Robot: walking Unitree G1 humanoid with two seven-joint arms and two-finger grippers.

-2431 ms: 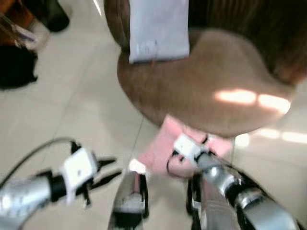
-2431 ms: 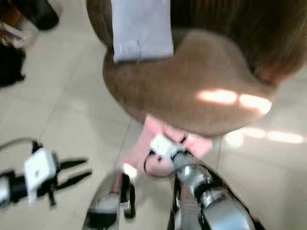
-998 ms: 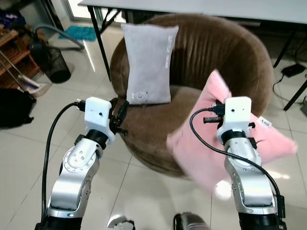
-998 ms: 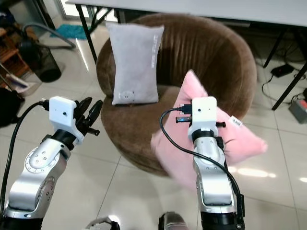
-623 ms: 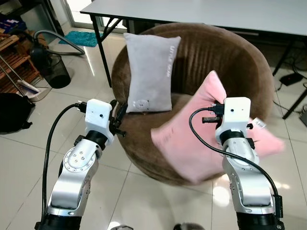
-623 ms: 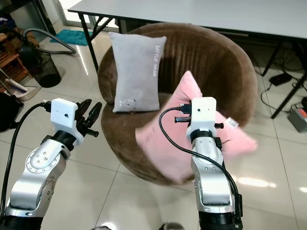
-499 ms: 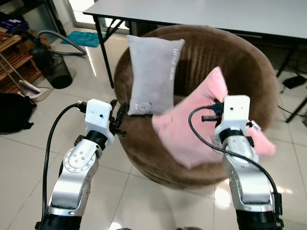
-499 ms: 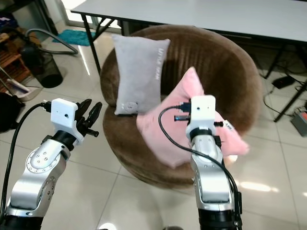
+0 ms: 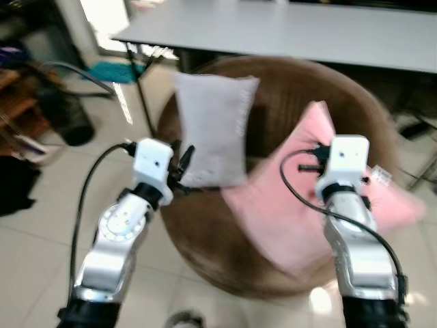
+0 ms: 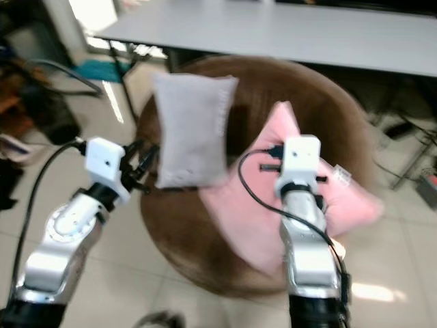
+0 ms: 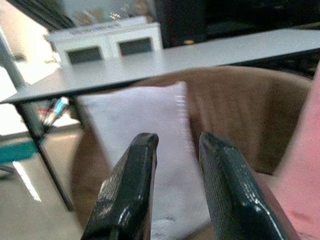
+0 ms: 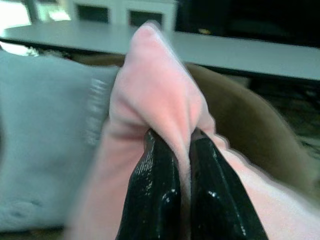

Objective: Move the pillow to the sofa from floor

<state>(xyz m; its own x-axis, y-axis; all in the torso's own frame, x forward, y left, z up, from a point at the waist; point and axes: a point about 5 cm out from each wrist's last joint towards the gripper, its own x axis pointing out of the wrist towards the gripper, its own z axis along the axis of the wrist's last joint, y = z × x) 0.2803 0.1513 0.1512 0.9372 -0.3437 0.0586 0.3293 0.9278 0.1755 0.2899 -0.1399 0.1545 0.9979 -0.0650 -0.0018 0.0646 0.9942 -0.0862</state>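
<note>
- While my right gripper pinches a fold near the pink pillow's corner, the pillow hangs over the right part of the brown sofa seat.
- Grey pillow stands upright against the far-left backrest.
- My left gripper hovers near the sofa's left edge, fingers slightly apart, empty.

Two silver arms carry white wrist boxes, looping black cables, and long black fingers.
</note>
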